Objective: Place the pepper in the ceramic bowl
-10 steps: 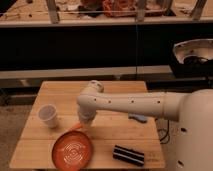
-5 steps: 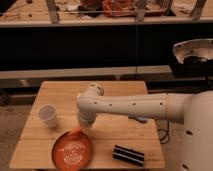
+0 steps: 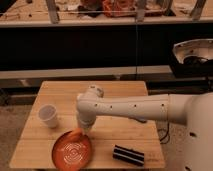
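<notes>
The pincer (image 3: 80, 130) hung at the end of the white arm (image 3: 131, 107), low over the front-left part of the light wooden tabletop (image 3: 111, 138). It was closed tight on the small slim orange pepper (image 3: 75, 135), which sat at its tip, just over the far rim of the round shallow orange-red ceramic bowl with white ring lines (image 3: 69, 154).

The bowl lay close to the tabletop's front edge. A small translucent white cup (image 3: 48, 116) stood upright near the left edge, apart from the bowl. A dark ribbed rectangular block (image 3: 128, 155) lay near the front edge on the right. Bare wood showed between bowl and block, and along the far side behind the arm.
</notes>
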Available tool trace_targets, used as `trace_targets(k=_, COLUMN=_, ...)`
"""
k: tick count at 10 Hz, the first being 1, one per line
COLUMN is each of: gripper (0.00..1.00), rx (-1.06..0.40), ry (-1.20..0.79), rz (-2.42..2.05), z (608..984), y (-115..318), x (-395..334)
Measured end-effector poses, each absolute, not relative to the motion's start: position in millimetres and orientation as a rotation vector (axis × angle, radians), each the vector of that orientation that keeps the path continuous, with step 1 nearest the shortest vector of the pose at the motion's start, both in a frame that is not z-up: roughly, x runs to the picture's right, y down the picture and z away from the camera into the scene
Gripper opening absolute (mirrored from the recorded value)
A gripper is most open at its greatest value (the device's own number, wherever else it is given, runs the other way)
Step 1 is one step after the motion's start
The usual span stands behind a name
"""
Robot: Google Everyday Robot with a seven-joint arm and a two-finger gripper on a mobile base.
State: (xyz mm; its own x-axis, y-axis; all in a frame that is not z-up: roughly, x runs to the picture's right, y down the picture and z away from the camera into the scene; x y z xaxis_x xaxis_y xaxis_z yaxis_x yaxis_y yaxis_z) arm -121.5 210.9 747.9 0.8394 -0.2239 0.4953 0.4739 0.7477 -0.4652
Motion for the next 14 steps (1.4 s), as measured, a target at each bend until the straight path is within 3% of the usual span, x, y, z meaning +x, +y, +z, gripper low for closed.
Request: trace_targets(k=14, gripper=0.0, rx=-0.606, ry=-0.455, rz=-0.411, z=736, y=227, x=-129)
